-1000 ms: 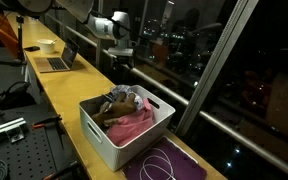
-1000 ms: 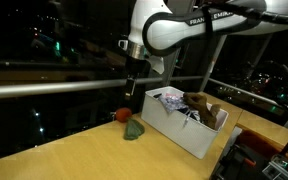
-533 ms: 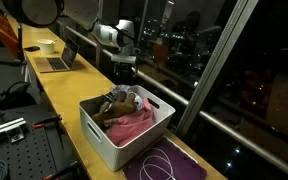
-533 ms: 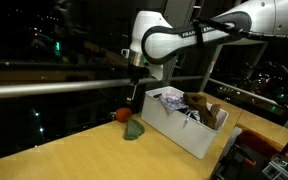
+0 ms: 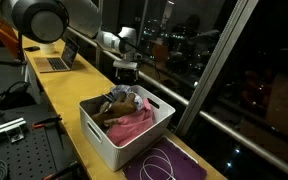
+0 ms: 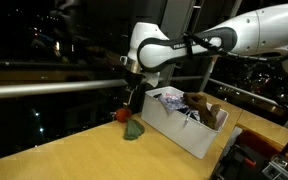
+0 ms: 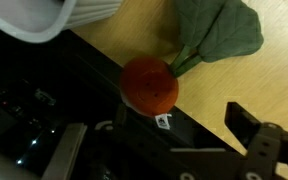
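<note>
Carefully: you are hovering the hand (image 6: 132, 98), fingers spread apart and gripping nothing, just above the red ball (image 6: 121, 115). The ball is lying on the bench (image 6: 54, 150) beside the green leaf-shaped piece (image 6: 134, 130), near the white bin (image 6: 174, 128). Be centring over the ball and descending straight, so neither finger is nudging it. The wrist view is showing the green piece's stem touching the ball (image 7: 149, 84) at the bench edge; the exterior views are blurring that.
</note>
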Controlling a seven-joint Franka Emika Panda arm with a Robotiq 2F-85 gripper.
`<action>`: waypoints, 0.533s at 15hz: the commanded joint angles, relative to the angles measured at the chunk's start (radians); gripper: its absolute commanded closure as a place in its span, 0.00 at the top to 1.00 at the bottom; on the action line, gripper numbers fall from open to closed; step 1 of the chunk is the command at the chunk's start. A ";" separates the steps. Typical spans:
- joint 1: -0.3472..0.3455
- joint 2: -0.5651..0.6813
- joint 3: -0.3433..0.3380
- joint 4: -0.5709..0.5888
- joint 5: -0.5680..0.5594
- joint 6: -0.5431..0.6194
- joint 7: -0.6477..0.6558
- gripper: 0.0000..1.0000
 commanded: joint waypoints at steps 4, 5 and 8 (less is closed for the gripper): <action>-0.023 0.159 0.001 0.192 0.050 -0.008 -0.030 1.00; -0.026 0.177 0.001 0.213 0.055 -0.011 -0.030 1.00; -0.030 0.228 0.003 0.268 0.076 -0.020 -0.027 1.00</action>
